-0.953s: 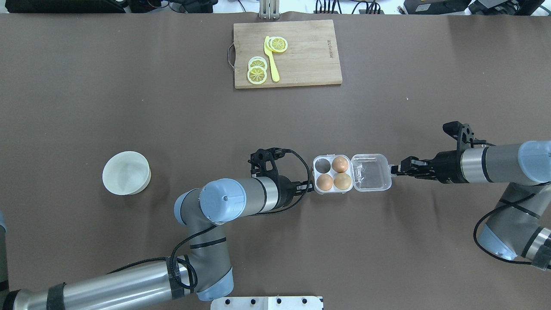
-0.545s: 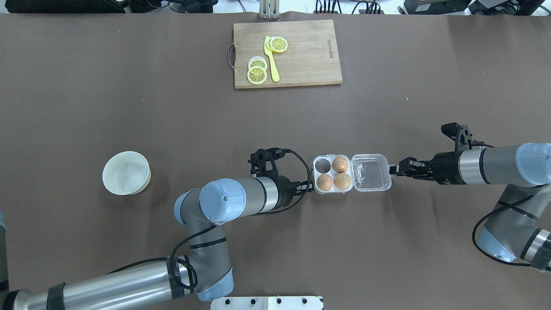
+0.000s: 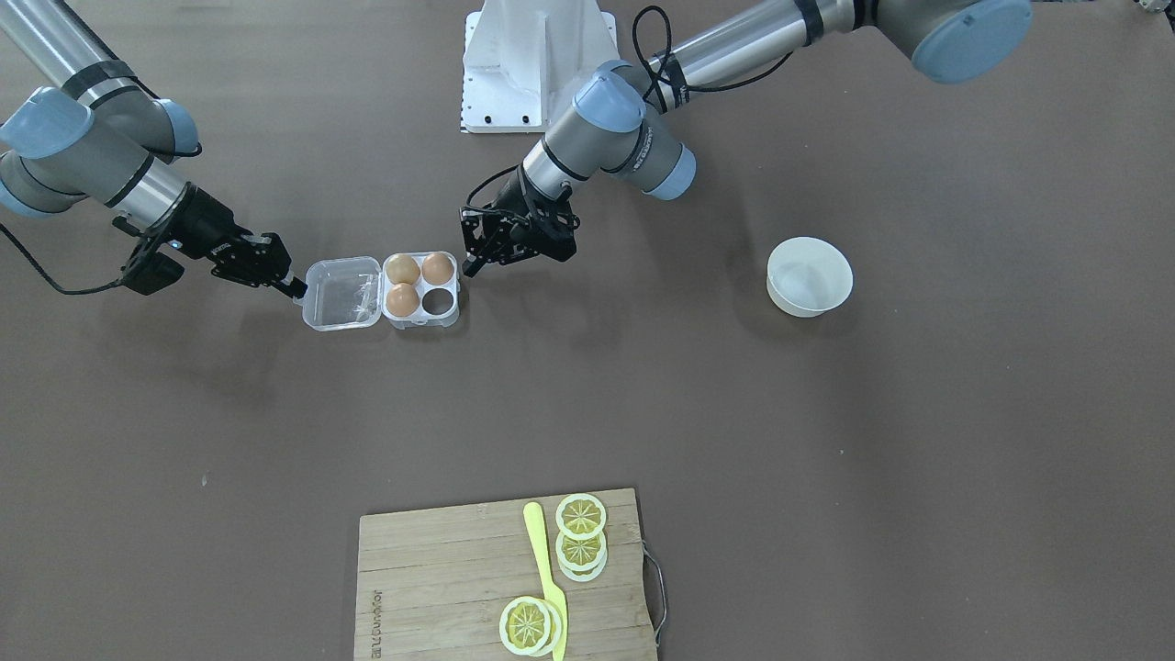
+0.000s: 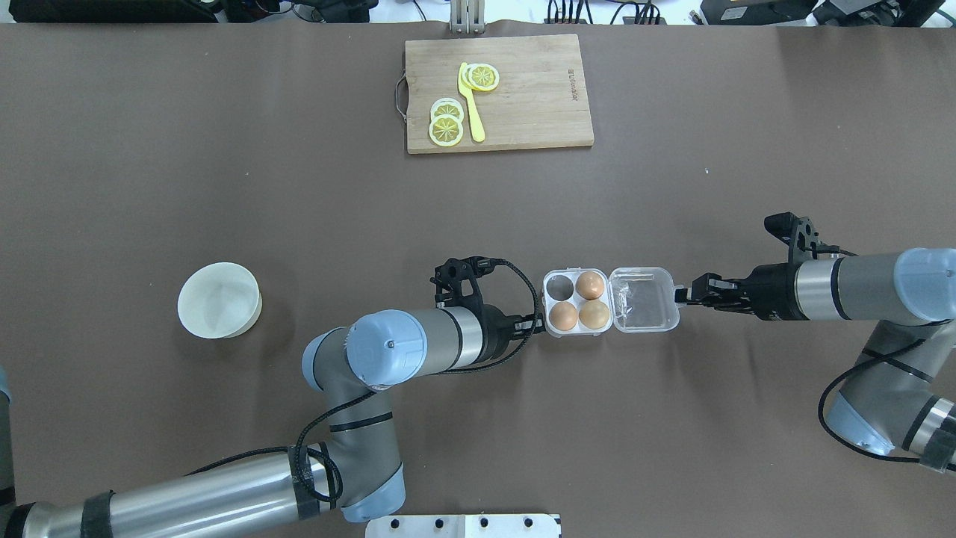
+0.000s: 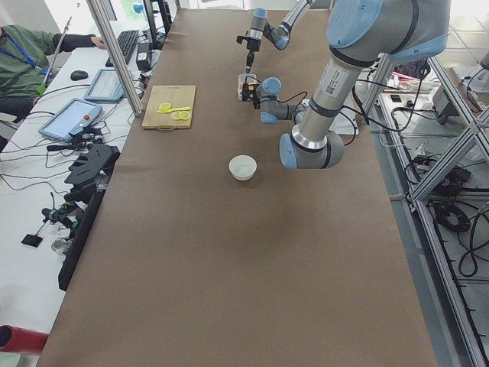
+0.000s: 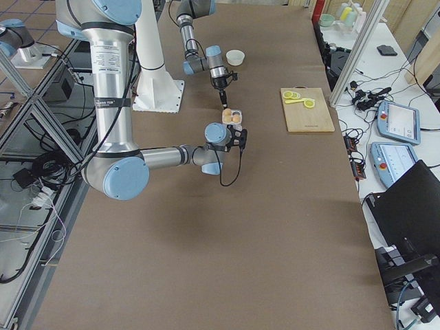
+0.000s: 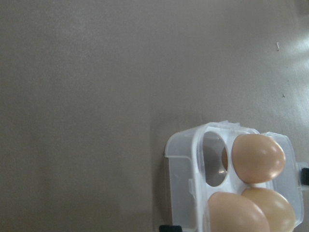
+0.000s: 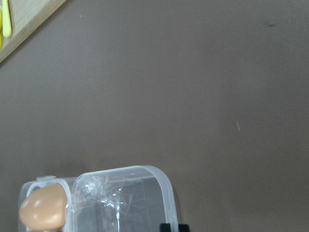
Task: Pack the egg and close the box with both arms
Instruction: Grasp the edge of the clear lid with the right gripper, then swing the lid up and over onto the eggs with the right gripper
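Note:
The clear box (image 4: 575, 332) lies mid-table with its hinged lid (image 4: 644, 299) folded flat open to the right. Three brown eggs fill its cells (image 4: 590, 285) (image 4: 564, 316) (image 4: 594, 314), and the far-left cell (image 4: 559, 285) is empty. My left gripper (image 4: 538, 323) looks shut, its tip pinched at the box's near-left rim (image 7: 181, 169). On the other side my right gripper (image 4: 680, 294) is shut on the small tab at the lid's outer edge, and its fingertips (image 8: 165, 227) show just below the lid (image 8: 120, 198). In the front view the lid (image 3: 341, 292) is on the left.
A round white bowl (image 4: 219, 300) stands empty on the left side of the table. At the back, a wooden cutting board (image 4: 538, 104) carries lemon slices (image 4: 446, 128) and a yellow knife (image 4: 472, 112). Bare brown tabletop surrounds the box.
The right arm has crept slightly toward the box. The lid still lies flat open, and the left arm and eggs have not moved.

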